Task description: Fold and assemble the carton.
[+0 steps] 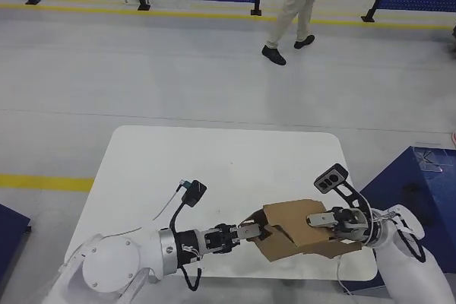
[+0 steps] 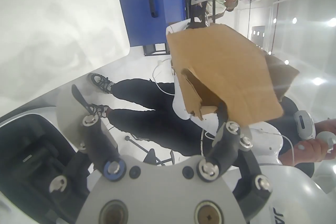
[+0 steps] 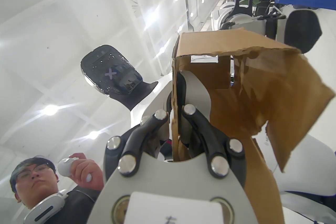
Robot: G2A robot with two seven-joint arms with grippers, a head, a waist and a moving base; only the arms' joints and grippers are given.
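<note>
Top view: the carton [image 1: 296, 224] looks lifted off the worktop [image 1: 213, 167], over its near edge toward the right corner, slung between my two grippers. Its long axis runs roughly side to side, from my left gripper [image 1: 251, 230] across to my right gripper [image 1: 313, 220].

Right wrist view: my right gripper [image 3: 174, 104] is clamped on one wall of the carton [image 3: 262, 93], a finger on each face with no gap showing. That end is held firm. The box is half formed, with the open side toward this camera and ragged edges.

Left wrist view: my left gripper [image 2: 149, 104] is spread wide and grips nothing. One fingertip sits at the torn flap [image 2: 195, 104] on the near end of the carton [image 2: 223, 70], touching or just tucked in. The other finger is well out to the side in free air.

My read is that the right side is the anchor and the left arm is the one nearer the loose end. The flap lies straight ahead of the left gripper but off toward one finger, not centred. I'd need to shift it across before closing, or that finger just pushes the flap.
</note>
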